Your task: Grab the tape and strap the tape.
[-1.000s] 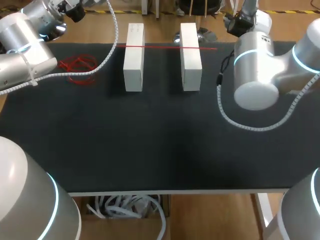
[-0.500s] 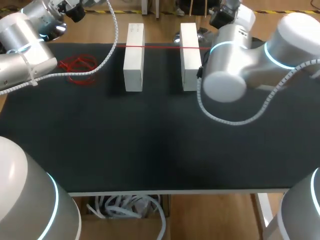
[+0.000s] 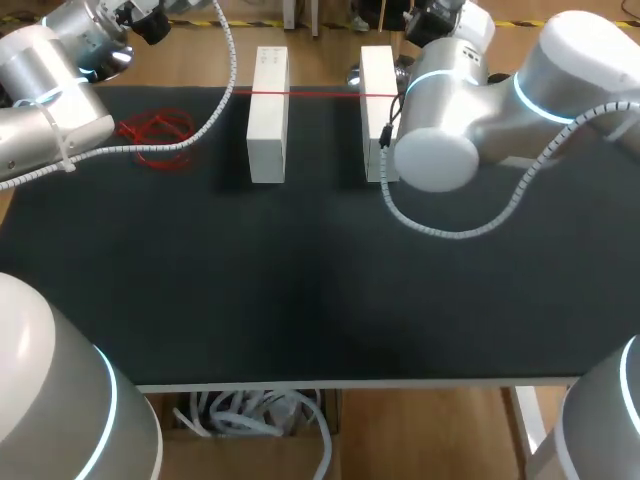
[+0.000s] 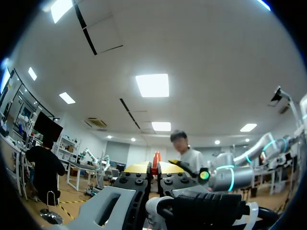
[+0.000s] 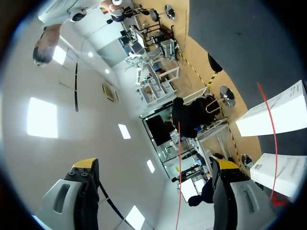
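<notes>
Right claw [image 5: 155,164] wide open near the right white rectangular block [image 3: 377,70]; thin red tape [image 5: 178,191] strand runs between its 2 fingers. Left claw [image 4: 153,167] closed.

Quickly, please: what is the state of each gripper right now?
Left gripper: cannot be told.
Right gripper: open, holding nothing.

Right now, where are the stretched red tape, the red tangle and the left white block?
stretched red tape [image 3: 325,95], head view, span between the blocks.
red tangle [image 3: 155,137], head view, middle of the loops.
left white block [image 3: 268,120], head view, its top face.
</notes>
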Tool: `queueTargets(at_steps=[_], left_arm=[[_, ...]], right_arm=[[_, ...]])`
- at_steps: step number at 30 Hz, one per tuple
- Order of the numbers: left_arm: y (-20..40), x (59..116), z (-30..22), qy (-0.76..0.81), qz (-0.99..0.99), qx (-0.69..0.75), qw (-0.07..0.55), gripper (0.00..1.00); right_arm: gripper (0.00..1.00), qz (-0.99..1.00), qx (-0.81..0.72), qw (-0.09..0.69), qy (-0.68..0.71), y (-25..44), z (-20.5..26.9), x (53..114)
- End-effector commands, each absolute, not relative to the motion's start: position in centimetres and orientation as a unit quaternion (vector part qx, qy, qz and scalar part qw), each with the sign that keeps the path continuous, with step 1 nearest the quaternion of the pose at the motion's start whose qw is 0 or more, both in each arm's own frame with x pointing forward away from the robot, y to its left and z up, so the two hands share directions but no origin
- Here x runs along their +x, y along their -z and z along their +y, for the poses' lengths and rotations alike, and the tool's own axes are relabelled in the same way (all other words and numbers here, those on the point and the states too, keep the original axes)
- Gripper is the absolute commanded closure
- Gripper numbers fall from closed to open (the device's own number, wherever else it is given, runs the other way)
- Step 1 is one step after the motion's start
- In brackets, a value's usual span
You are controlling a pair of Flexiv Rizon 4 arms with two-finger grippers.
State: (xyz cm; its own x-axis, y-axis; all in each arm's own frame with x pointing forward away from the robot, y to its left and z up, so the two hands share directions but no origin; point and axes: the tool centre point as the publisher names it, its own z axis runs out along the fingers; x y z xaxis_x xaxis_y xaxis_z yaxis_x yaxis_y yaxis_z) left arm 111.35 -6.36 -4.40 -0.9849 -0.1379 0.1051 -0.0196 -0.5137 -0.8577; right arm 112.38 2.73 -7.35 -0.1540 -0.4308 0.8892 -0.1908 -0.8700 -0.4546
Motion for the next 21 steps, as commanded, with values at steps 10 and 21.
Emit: queueTargets(at_steps=[10,21], left_arm=[[4.4,111.3,-6.4,0.866,0.491,-0.081,0.035,1.00],[4.4,111.3,-6.4,0.866,0.491,-0.081,0.035,1.00]], right_arm=[[0.00,0.313,-0.710,0.057,0.629,7.0,2.3,112.7],[0.00,0.287,-0.730,0.039,0.620,6.8,3.3,113.0]])
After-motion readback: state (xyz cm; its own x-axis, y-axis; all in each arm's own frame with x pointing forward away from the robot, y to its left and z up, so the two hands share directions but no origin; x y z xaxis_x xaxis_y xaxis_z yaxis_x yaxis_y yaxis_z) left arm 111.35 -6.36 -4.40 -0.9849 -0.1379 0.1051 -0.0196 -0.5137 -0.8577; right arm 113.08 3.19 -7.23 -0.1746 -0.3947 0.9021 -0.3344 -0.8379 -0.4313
